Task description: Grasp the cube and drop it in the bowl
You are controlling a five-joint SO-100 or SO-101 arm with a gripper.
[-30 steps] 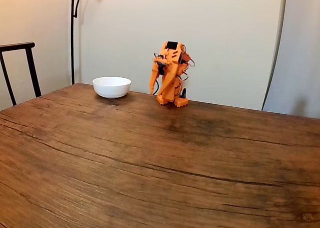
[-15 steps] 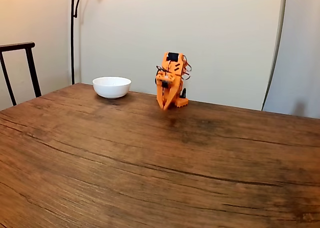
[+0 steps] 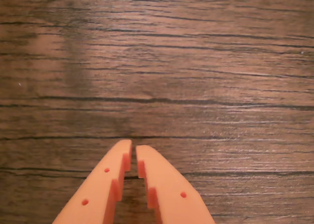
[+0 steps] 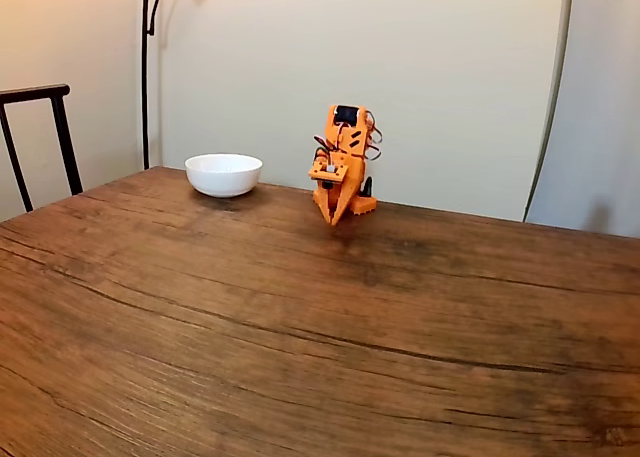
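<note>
End effector (image 3: 133, 146) first: its two orange fingers (image 3: 105, 185) rise from the bottom edge of the wrist view, tips almost together with only a thin slit between them, and nothing is held in that slit. Below the tips there is just dark wood grain.

Now by size. The desk (image 4: 300, 327) takes up the whole lower half of the fixed view, brown planks with long dark grain lines running across. Behind it a pale wall fills the top of the frame, with a grey curtain (image 4: 590, 107) at the far right. A dark chair (image 4: 40, 127) pokes in at the left edge, and a thin black lamp pole (image 4: 146, 67) stands upright at upper left.

The orange arm (image 4: 343, 162) sits folded at the desk's far edge, just above frame centre, with the end effector (image 4: 331, 217) pointing down at the desk. The white bowl (image 4: 223, 174) rests on the desk to the left of the arm, near it but apart. I can't spot the cube in either view.
</note>
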